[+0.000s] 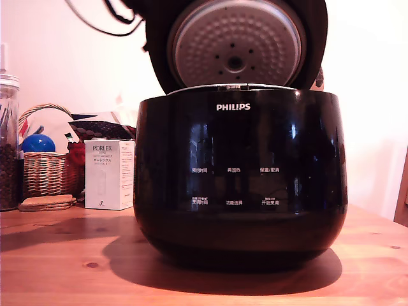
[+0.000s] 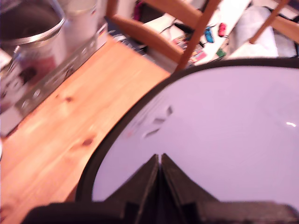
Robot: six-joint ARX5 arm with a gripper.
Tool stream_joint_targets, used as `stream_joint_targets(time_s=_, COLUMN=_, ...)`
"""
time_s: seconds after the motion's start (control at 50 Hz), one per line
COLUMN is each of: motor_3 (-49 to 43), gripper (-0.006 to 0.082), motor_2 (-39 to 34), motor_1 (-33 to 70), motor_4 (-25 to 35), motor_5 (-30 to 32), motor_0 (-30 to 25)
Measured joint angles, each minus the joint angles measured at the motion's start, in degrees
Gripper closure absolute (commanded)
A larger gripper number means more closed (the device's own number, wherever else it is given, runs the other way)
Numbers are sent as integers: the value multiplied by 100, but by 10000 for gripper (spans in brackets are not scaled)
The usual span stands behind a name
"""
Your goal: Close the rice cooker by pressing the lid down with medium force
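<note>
While the lid [image 1: 236, 41] stands raised above the rice cooker [image 1: 240, 178] on the bench [image 1: 64, 255], the jaws, pressed together and empty (wrist view), could skid off its glossy outer face when pressing.

Landmark: rice cooker [image 1: 240, 178]. Lid [image 1: 236, 43] stands tilted open over its rear rim, only a narrow gap between. Exterior view's left of the cooker: white box [image 1: 109, 174] just beside, wicker basket [image 1: 48, 167] and glass jar [image 1: 8, 143] further out. Desk [image 1: 57, 268] in front and exterior view's right of it lies bare.
</note>
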Motion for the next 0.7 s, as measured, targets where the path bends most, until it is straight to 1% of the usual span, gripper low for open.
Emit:
stream_joint_targets(time_s=0.1, motor_3=264, gripper=791, motor_2=-448, motor_1=-417, motor_4=-114, motor_5=-35, motor_0=-46)
stream_joint_targets(time_s=0.28, motor_3=903, gripper=791, motor_2=-1283, motor_1=-1071, motor_4=-129, motor_5=-131, motor_0=-240)
stream_joint_targets(time_s=0.44, motor_3=1462, gripper=791, motor_2=-1910, motor_1=-1185, motor_4=-249, motor_5=-219, motor_0=-358)
stream_joint_targets(time_s=0.46, motor_3=1515, gripper=791, motor_2=-1974, motor_1=-1185, motor_4=-262, motor_5=-319, motor_0=-372)
stream_joint_targets(time_s=0.62, motor_3=1884, gripper=791, motor_2=-2520, motor_1=-1274, motor_4=-317, motor_5=-450, motor_0=-498)
stream_joint_targets(time_s=0.7, motor_3=2297, gripper=791, motor_2=-2922, motor_1=-1434, motor_4=-525, motor_5=-522, motor_0=-592)
